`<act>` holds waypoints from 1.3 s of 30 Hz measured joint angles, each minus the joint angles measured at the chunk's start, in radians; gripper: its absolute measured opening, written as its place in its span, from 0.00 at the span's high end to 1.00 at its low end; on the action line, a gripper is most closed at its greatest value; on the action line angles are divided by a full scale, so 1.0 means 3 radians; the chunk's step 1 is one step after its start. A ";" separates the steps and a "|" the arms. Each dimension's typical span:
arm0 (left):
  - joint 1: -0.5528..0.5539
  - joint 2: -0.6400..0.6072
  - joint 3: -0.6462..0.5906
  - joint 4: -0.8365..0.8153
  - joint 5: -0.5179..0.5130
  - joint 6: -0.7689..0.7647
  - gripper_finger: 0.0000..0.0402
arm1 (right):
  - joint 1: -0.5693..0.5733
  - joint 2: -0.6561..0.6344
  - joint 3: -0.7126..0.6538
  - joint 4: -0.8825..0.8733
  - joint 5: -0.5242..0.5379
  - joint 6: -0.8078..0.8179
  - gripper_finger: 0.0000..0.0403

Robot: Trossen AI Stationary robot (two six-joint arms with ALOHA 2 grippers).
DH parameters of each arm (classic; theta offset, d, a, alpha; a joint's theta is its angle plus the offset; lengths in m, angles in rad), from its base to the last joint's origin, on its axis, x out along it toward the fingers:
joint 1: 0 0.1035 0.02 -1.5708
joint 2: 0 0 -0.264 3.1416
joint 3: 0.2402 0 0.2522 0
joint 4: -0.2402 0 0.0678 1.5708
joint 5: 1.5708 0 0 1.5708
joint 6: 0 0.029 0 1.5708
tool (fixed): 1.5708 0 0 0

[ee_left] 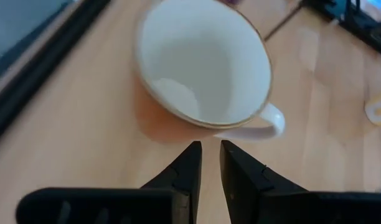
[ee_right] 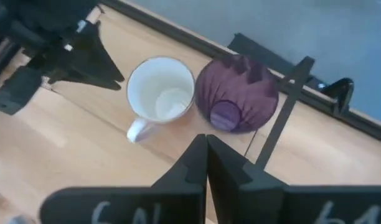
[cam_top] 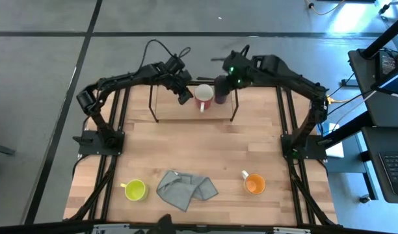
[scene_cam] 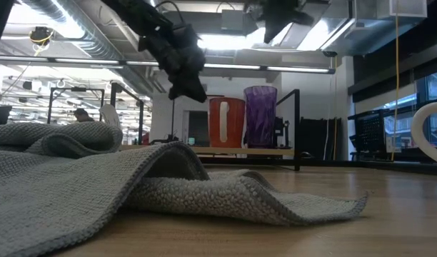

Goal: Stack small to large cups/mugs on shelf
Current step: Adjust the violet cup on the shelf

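Grey cloth: nearest the low camera, crumpled at the table's front edge, between the two front mugs in the high view; no part in the task.
White mug: on the shelf, upright, white within in both wrist views, orange-red outside in the low view; handle toward the table's front.
Purple tumbler: upright on the shelf, just beside the white mug on its right, apparently touching or nearly so.
Yellow-green mug: front left of the table, well apart from the shelf, upright.
Orange mug: front right of the table, upright, handle toward the back.
Left gripper: above the shelf just left of the white mug; fingers drawn to a narrow slit, holding nothing.
Right gripper: above the shelf's back right, over the tumbler; fingers closed together, empty.
Step in hand: by my reading, two of four cups are placed and both arms are free, between placements.
Next move: probably fetch a front mug. It calls for widening the fingers, reaching to the near edge, gripping rim or handle, and setting it left of the white mug, where the shelf has room.
Risk: knocking the placed pair while leaving.
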State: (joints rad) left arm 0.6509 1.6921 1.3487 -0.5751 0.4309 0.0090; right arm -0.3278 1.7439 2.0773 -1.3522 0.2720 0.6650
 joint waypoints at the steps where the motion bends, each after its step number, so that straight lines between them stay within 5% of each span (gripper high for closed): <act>1: 0.0038 -0.0036 0.0000 -0.0028 -0.0004 -0.0011 0.87 | -0.0075 0.0004 0.0000 0.0042 -0.0088 -0.0050 0.97; 15: 0.0233 -0.0266 -0.0002 -0.0153 -0.0015 -0.0024 0.87 | -0.1188 0.0180 -0.0009 0.0459 -0.0742 -0.0403 0.97; 39: 0.0252 -0.0261 -0.0003 -0.0239 -0.0175 -0.0084 0.87 | -0.1486 0.1041 -0.0015 0.0701 -0.1575 -0.0781 0.97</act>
State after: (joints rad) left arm 0.7265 1.6138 1.3479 -0.6468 0.3782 -0.0162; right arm -0.7734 2.0562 2.0727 -1.1419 -0.2004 0.4308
